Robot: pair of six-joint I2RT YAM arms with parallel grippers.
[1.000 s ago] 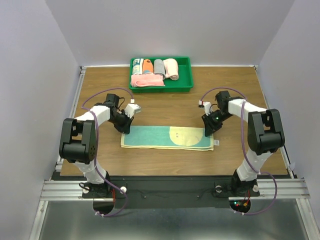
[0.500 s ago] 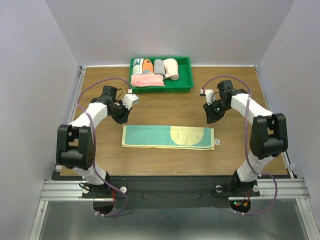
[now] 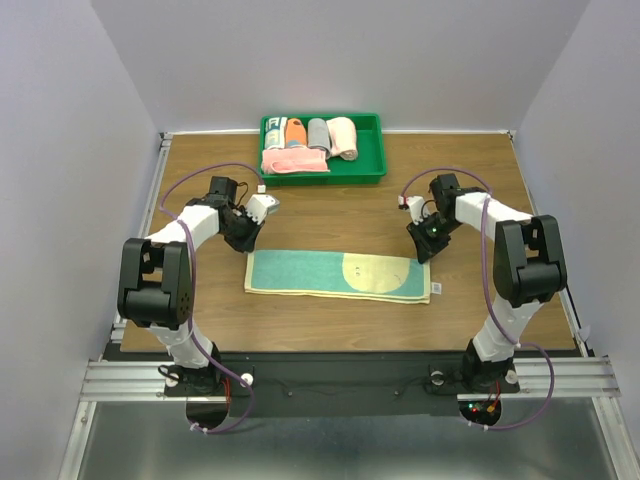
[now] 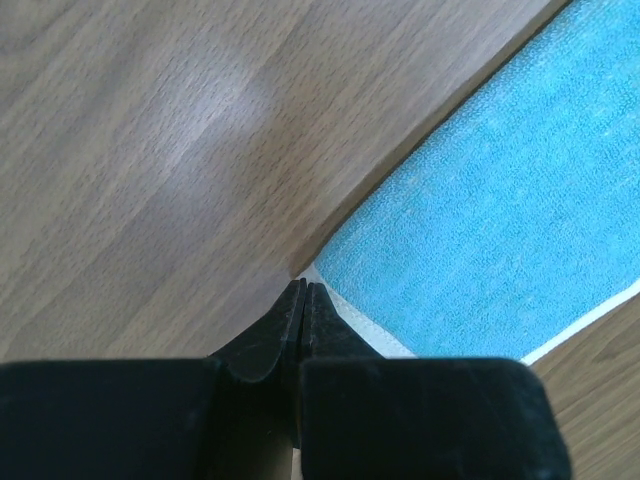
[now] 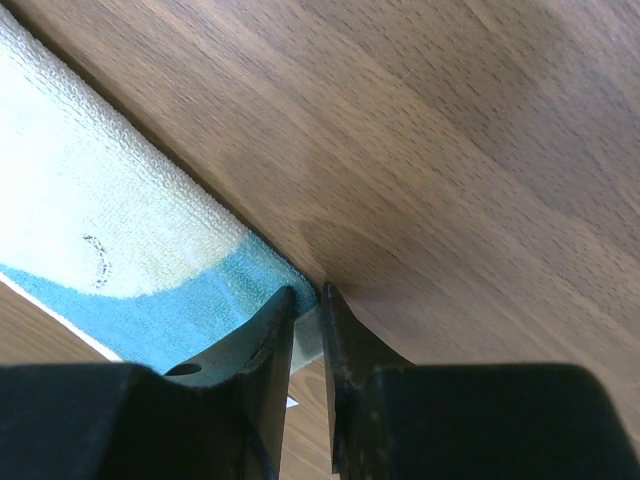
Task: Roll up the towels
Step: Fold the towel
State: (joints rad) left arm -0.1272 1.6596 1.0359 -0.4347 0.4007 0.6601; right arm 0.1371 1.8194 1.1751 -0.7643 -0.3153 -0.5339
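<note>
Teal towel point(image 3: 335, 275): lies flat and unrolled on the table point(image 3: 330, 215), lengthwise between the two arms.
Left gripper point(image 4: 303, 290): jaws pressed together, tips at the towel's far left corner; I cannot tell whether any cloth is caught.
Right gripper point(image 5: 305, 300): jaws a narrow slit apart, pinching the towel's far right corner.
Tray point(image 3: 372, 170): green, at the far edge, holding rolled towels point(image 3: 343, 135).

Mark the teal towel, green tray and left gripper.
teal towel point(image 3: 335, 275): top view, middle of the cloth.
green tray point(image 3: 322, 178): top view, near wall.
left gripper point(image 4: 304, 291): left wrist view, between the fingertips.
</note>
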